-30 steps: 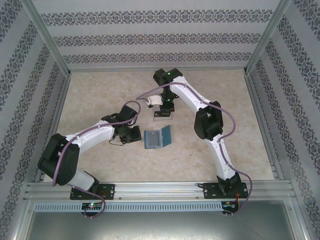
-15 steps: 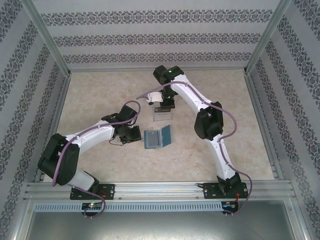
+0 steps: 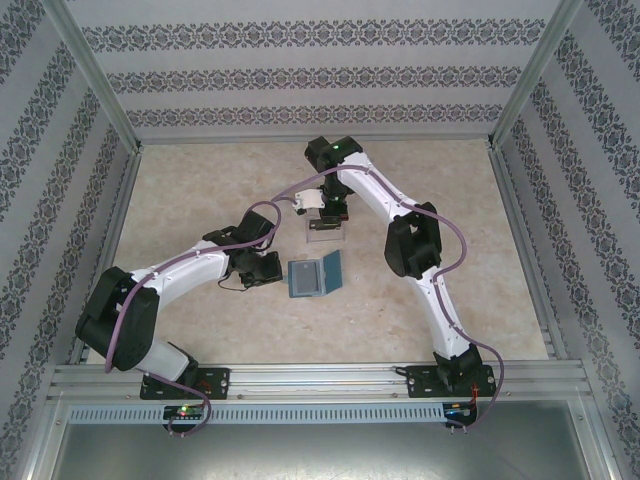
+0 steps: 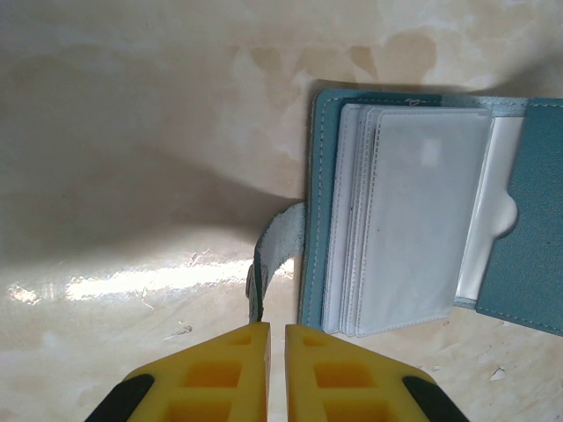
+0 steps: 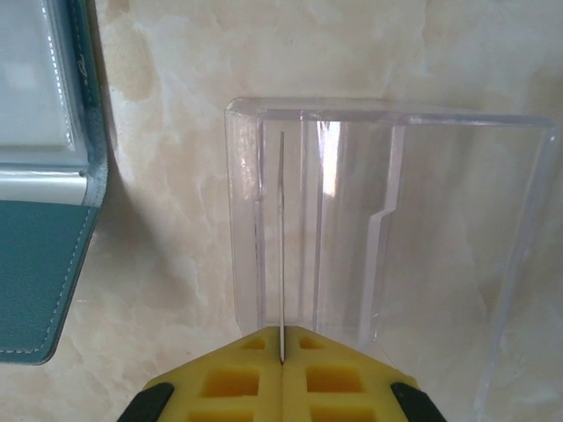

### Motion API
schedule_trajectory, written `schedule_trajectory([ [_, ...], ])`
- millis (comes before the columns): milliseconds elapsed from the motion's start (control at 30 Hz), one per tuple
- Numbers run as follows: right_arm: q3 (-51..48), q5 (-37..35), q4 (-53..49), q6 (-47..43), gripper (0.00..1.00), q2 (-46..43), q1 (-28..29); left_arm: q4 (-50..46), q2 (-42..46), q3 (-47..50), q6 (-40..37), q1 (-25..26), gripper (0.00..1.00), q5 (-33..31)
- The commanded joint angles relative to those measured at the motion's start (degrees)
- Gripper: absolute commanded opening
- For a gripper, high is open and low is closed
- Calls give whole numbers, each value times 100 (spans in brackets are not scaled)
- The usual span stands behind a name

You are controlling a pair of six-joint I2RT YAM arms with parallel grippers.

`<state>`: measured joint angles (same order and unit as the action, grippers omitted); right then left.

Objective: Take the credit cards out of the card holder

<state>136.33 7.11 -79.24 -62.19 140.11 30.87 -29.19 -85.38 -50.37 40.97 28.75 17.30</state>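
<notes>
The right gripper (image 5: 281, 338) first: its jaws are clamped tight on one credit card (image 5: 281, 237). The card is seen dead edge-on, so just a thin line. Its long axis is pointed straight away from the fingers, and it's stood on edge rather than laid flat. It's lined up over one clear plastic stand (image 5: 422, 229), close to that stand's left wall. Whether the plastic is actually touched can't be told, tbh.

On the left gripper (image 4: 276, 332) the jaws are drawn nearly together, with only a thin slit showing. The free end of the closing tab (image 4: 268, 255) is curled up to the tip of the finger on the left of that view. Whether it's pinched can't be made out.

One card holder (image 4: 315, 220) is counted, laid open and flat on the table (image 3: 200, 190), between the two grippers and just beside the stand on its near side. From the top its spread is run left to right, with the tab pointed left at the left gripper and the cover flap (image 4: 528, 220) opened out to the right. A stack of clear sleeves (image 4: 422, 237) is fanned inside, with roughly four edges visible and the long sides parallel to the spine. How many cards are tucked in them can't be counted.
</notes>
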Motion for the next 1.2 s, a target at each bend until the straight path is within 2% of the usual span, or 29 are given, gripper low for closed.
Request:
schedule_trajectory([
  [0,-45,229,-292,-103,0,119,-20,-113,83,-121,-30,-54,13,-8],
  [600,286,745,-816,-133,0,581,-64,-130,-38,-170,-28,-51,13,-20],
  [767,409,680,-830,-60,16,571,-70,-131,-74,-193,-28,-52,13,-13],
  [1167,596,183,-594,86,21,72,-103,-148,-82,-236,-39,-54,13,-19],
])
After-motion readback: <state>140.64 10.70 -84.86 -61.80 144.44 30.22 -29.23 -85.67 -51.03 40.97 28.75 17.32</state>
